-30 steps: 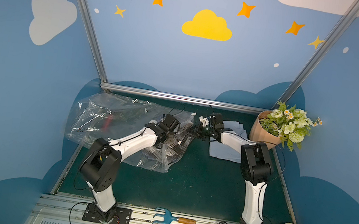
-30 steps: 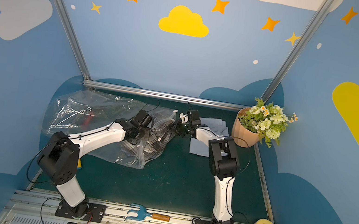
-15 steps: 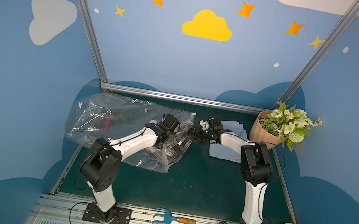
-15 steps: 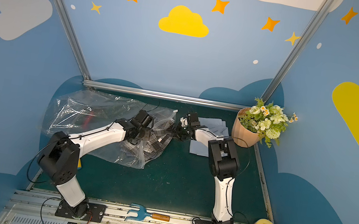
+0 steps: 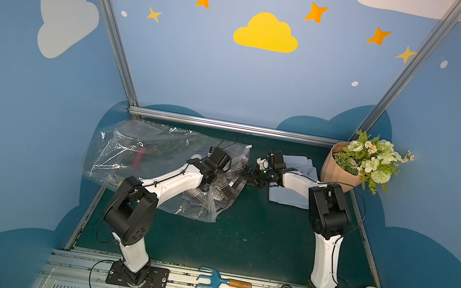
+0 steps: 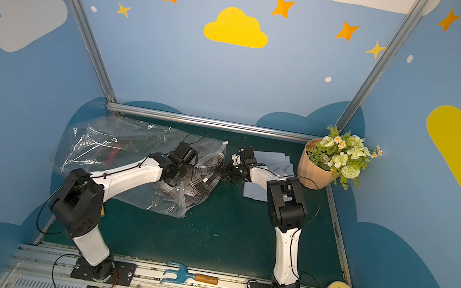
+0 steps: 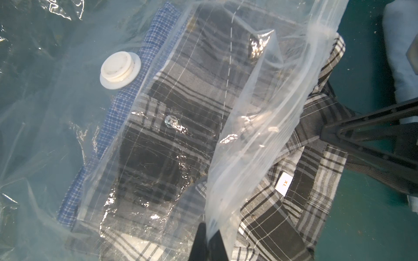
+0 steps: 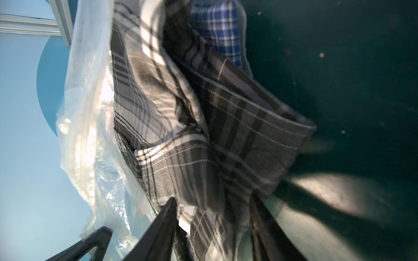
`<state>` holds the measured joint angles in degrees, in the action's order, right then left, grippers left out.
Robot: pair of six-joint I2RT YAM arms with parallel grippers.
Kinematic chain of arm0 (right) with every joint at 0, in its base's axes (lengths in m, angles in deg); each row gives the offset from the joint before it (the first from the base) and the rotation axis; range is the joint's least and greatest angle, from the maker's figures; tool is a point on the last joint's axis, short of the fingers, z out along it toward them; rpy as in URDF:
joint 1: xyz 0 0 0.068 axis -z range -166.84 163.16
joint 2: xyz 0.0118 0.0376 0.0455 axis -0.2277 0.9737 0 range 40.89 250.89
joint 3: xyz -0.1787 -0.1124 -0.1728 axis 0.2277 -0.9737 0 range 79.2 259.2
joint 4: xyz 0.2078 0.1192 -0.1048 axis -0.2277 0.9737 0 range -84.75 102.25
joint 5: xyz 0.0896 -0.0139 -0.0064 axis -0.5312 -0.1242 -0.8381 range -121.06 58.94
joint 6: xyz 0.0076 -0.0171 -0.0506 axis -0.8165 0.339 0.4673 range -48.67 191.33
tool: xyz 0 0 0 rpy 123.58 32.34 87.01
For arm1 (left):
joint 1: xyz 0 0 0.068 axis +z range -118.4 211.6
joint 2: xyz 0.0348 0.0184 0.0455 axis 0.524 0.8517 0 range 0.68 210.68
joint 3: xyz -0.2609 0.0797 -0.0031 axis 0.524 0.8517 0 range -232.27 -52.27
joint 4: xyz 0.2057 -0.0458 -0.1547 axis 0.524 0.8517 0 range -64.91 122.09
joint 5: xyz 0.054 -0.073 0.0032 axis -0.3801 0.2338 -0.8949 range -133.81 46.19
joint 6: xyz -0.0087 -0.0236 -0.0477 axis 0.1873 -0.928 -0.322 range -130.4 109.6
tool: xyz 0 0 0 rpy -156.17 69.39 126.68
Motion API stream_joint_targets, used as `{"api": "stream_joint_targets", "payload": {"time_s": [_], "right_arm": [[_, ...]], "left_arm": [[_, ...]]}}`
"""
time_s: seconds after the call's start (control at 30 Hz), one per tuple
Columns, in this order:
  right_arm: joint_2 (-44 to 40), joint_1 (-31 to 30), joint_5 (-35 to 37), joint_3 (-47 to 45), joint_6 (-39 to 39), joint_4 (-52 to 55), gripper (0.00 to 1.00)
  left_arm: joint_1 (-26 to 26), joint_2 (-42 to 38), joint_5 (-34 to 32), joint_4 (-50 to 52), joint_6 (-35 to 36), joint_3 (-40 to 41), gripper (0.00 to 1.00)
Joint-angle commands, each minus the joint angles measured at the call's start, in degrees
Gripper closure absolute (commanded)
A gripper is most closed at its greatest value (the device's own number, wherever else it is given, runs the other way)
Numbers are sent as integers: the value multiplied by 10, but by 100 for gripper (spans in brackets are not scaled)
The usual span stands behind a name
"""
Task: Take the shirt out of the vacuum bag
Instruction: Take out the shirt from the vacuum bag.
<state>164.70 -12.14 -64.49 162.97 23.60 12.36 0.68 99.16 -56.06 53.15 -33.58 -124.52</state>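
Grippers, both top views: my left gripper point(image 5: 215, 179) sits low over the mouth of the vacuum bag point(image 5: 140, 152), which lies crumpled toward 10 o'clock on the green table point(image 5: 239, 240). My right gripper point(image 5: 250, 176) reaches in from 3 o'clock and meets the bag's open edge. The plaid shirt point(image 5: 228, 189) lies half inside that mouth, its collar end spilling out toward 3 o'clock. A pale blue cloth point(image 5: 290, 193) lies under my right forearm, and a flower pot point(image 5: 340, 174) stands at 2 o'clock.

Left wrist view: my left gripper point(image 7: 207, 239) is clenched on the edge of the bag's upper flap point(image 7: 260, 108) and holds it raised off the shirt point(image 7: 305, 180). The round white valve point(image 7: 119, 67) sits on the bag above a blue-checked cloth point(image 7: 126, 101), which lies inside beneath the plaid shirt. A white "XL" tag point(image 7: 284, 183) shows on the exposed collar.

Right wrist view: my right gripper point(image 8: 212, 200) is about half open, with its fingers point(image 8: 167, 217) apart and the shirt's point(image 8: 214, 135) fabric lying loose between them. Clear bag plastic point(image 8: 90, 135) hangs beside the shirt.
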Motion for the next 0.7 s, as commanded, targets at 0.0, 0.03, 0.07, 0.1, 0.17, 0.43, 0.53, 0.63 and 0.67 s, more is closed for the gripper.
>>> {"api": "stream_joint_targets", "payload": {"time_s": [0.0,0.03,0.07,0.1,0.17,0.43,0.53,0.63,0.67], "right_arm": [[-1,-3,13,-17,3,8,47],[-5,-3,14,-22,3,9,46],[-9,-2,14,-27,4,10,46],[-13,-4,16,-35,4,10,45],[-23,-5,19,-48,-1,1,44],[1,-9,11,-55,-43,-76,49],[20,-10,4,-43,-64,-104,57],[21,-10,5,-30,-68,-104,70],[17,-10,9,-29,-66,-101,73]], "left_arm": [[-2,3,-4,5,1,-11,97],[-2,4,-4,5,2,-11,97],[-2,5,-3,5,2,-10,97],[-2,6,-1,5,2,-10,96],[-2,8,3,2,1,-11,97],[-4,17,6,1,1,-18,97],[-4,13,2,2,1,-14,97],[-4,8,-1,3,-1,-10,97],[-4,5,-2,2,0,-8,97]]}}
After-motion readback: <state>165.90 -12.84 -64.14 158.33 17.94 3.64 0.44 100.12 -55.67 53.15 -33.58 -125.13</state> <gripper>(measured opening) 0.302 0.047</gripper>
